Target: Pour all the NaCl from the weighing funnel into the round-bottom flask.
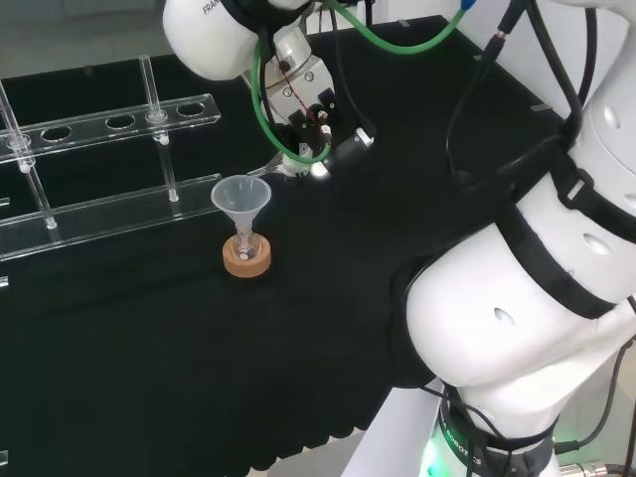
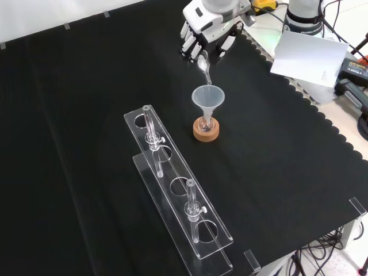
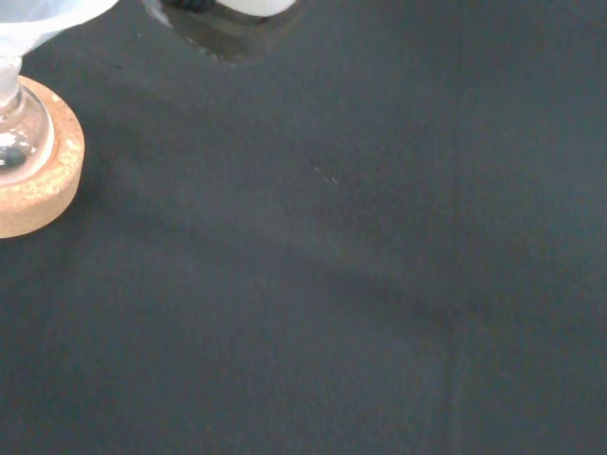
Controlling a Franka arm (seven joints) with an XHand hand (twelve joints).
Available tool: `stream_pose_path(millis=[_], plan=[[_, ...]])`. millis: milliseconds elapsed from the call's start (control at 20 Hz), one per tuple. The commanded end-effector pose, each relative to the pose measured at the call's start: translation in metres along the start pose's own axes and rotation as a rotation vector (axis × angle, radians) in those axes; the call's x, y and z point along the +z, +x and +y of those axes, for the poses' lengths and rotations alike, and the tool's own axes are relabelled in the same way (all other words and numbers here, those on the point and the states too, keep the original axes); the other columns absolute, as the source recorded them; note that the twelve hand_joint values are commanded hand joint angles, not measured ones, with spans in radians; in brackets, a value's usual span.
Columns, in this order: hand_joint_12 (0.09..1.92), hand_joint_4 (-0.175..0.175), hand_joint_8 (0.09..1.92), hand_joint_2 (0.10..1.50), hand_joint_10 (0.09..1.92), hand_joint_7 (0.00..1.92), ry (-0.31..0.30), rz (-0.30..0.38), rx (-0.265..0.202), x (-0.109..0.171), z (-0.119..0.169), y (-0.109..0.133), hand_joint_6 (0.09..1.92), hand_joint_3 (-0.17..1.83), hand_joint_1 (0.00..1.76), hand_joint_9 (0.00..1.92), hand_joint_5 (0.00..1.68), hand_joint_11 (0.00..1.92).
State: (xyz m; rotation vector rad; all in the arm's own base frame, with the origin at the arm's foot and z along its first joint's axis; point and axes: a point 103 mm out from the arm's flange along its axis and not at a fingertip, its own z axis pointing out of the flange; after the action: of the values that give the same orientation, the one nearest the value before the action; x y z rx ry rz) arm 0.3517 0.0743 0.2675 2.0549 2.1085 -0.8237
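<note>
The hand (image 2: 208,35) sits at the upper centre of the front view, fingers curled round a small clear weighing funnel (image 2: 204,66), which it pinches by its upper end. The funnel's long axis runs down and slightly right in that view, its narrow spout ending just above the rim of the plastic funnel (image 2: 209,99) seated in the neck of the round-bottom flask (image 2: 206,123).

The flask stands on a cork ring (image 2: 206,132) at mid-frame in the front view, directly below the hand. In the head view the same assembly lies at centre left: plastic funnel (image 1: 239,196), cork ring (image 1: 246,260), with the hand (image 1: 308,129) up and to the right of it and the weighing funnel's tip (image 1: 270,168) reaching down-left towards the cone's rim.

Whether the spout is inside the cone or just short of its edge cannot be told. No grains are visible in the stream path.

Judgement: the pour depends on the spout staying over the cone's mouth; tilting further along the present axis should feed the flask. A drift towards the hand would spill salt on the black cloth (image 2: 276,172).

The clear tube rack (image 2: 178,198) lies well apart, lower left of the flask in the front view.
</note>
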Motion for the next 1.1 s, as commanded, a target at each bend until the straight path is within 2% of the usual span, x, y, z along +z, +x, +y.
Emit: stream_pose_path(millis=[50, 200, 1100], plan=[[0.92, 0.175, 0.66, 1.02, 0.21, 0.65, 0.020, -0.034, 0.007, -0.0025, 0.0027, 0.0013, 0.13, -0.17, 1.14, 1.07, 1.48, 0.95], [0.92, 0.175, 0.66, 1.02, 0.21, 0.65, 0.020, -0.076, 0.009, -0.0038, 0.0036, 0.0024, 0.13, -0.17, 1.14, 1.07, 1.48, 0.95], [0.93, 0.175, 0.66, 1.02, 0.20, 0.64, 0.035, -0.177, 0.018, -0.0074, 0.0051, 0.0040, 0.13, -0.17, 1.14, 1.07, 1.48, 0.94]])
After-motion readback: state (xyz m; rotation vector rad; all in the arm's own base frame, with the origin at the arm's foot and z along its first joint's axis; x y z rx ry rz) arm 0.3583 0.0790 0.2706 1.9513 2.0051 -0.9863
